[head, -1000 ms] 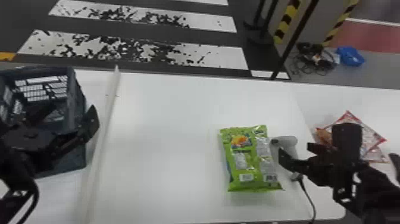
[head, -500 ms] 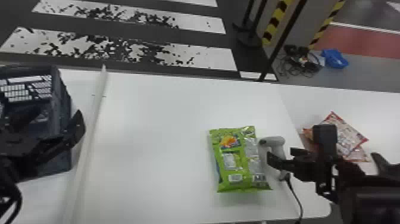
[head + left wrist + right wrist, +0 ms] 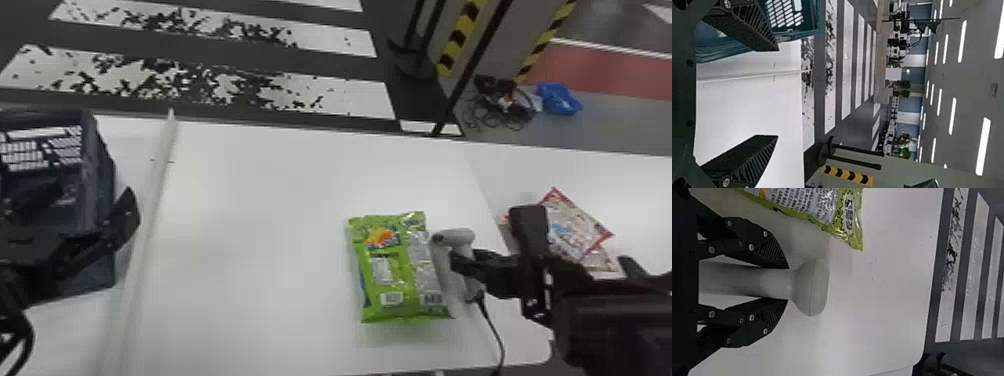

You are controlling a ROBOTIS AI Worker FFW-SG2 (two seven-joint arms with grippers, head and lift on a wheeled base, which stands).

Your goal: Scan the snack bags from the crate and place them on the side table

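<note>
Snack bag, green [image 3: 395, 270], is being borne flat by the table [image 3: 260, 225], toward its near right corner; the right edge is being left just past it, and white printed panels are being turned upward. A grey scanner [image 3: 462, 236] is being gripped by the right claw [image 3: 467, 267], the two fingers being pressed on opposite sides of the handle, as is being shown in the right wrist view. The rounded scanner head is being held just beside the bag, on the side toward the table's right edge; a dark cable [image 3: 492, 330] is being led from the handle toward the near edge. The left claw [image 3: 92, 194] is being held open at the crate [image 3: 102, 175], its fingers being kept wide apart with nothing being gripped between them. The crate is being seen at the left, its far wall near the far edge, and is being set off from the middle of the table by a raised white strip [image 3: 150, 210] that is being run between the far and near edges. Red-edged snack bags [image 3: 575, 225] are being carried by the side table [image 3: 630, 180], beyond the table's right edge; they are being overlapped one on another and partly hidden by the right arm.
</note>
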